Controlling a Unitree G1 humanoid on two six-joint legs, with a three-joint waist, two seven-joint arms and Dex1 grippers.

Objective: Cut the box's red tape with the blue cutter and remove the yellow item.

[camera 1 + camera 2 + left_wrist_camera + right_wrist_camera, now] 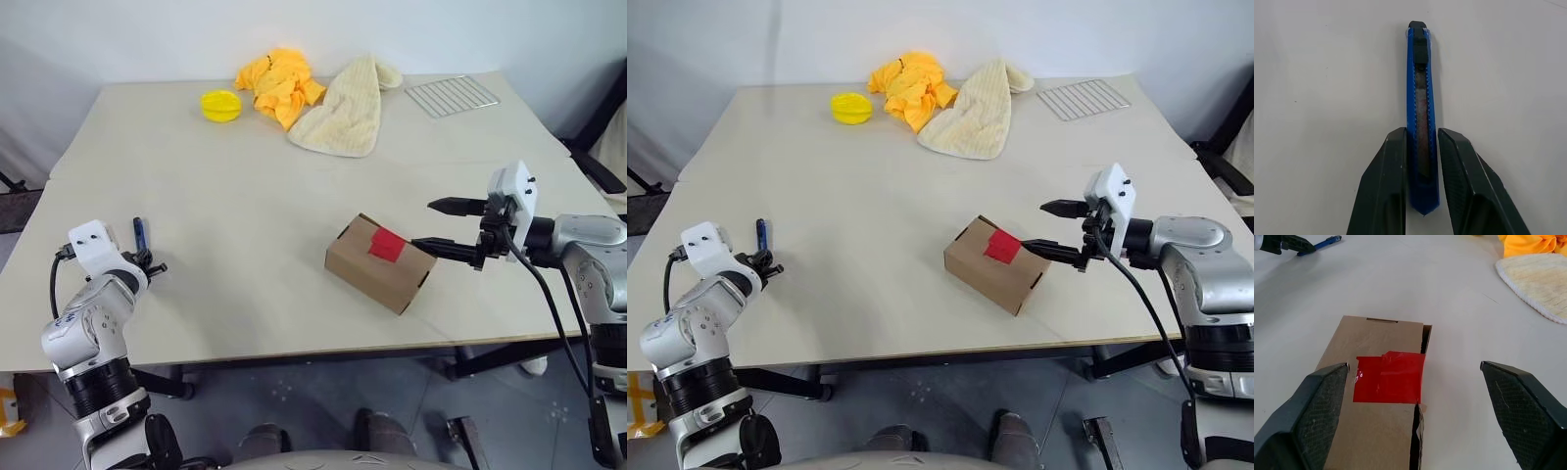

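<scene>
A slim blue pen-shaped cutter (1420, 117) lies flat near the table's (245, 225) left edge, long axis running away from the robot, between the left gripper's (1422, 166) fingers, which flank its near end; whether they clamp it is unclear. The right gripper (446, 225) gapes wide beside the brown cardboard box (377, 264).

Both arms are silver-grey metal with rounded joint housings and black ribbed collars. A white camera block sits behind each gripper, left gripper (147, 266) and right gripper (443, 226), each fed by a black cable. The fingers (1322, 406) are black, tapered, cross-hatched.

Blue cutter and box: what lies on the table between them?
Nothing: in the left eye view, bare table runs from the blue cutter to the box.
</scene>
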